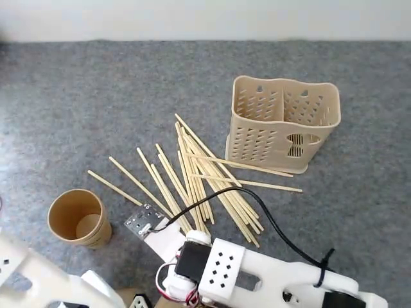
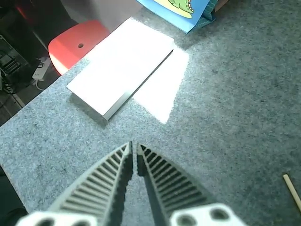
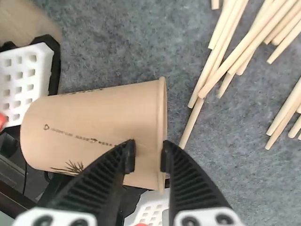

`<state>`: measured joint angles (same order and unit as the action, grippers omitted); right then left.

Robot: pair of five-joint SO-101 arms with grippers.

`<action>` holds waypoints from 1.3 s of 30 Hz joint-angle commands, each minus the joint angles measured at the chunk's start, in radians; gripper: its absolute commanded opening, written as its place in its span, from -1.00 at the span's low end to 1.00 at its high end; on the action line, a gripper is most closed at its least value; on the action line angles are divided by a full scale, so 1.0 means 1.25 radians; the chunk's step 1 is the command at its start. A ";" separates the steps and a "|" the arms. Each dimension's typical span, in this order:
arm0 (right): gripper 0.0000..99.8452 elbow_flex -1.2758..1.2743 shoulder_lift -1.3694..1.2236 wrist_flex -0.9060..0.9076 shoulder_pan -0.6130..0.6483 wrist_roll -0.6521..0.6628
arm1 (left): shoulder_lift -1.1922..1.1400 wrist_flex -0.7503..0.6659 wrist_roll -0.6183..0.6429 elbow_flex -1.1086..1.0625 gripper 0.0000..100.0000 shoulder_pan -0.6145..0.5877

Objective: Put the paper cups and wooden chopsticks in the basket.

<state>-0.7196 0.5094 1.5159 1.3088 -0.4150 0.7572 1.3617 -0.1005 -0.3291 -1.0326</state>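
R gripper (image 3: 146, 154) nearest lens: jaws a small gap apart, closing on a paper cup's wall. Paper cup (image 3: 94, 127) lies right at its tips, w/ cup wall near the rim in the gap; contact w/ cup can't be told. High view: another cup stands upright, mouth up, on grey felt table (image 1: 96, 96). Wooden chopsticks (image 1: 205, 183) lie loose in a fanned, crossing pile off to one side of the R tips, nearest stick ends just beside cup rim. Basket (image 1: 257, 144) stands upright beyond the pile, farther from the gripper; two sticks reach its base. White perforated arm part (image 3: 21, 75) shows behind cup. L gripper (image 2: 135, 148): jaws almost closed, thin slit only, holding nothing, over felt. White flat box (image 2: 122, 66) lies well ahead of its tips, one stick end (image 2: 292, 188) off to the side
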 commanded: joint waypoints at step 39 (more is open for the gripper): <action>-0.98 0.300 -0.019 0.208 -0.293 0.301 | 0.215 -0.017 -0.006 0.013 -0.97 -0.002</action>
<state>-0.3744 0.4818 1.7507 0.9314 -0.0146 0.9091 1.3617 -0.1005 -0.3291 -1.0326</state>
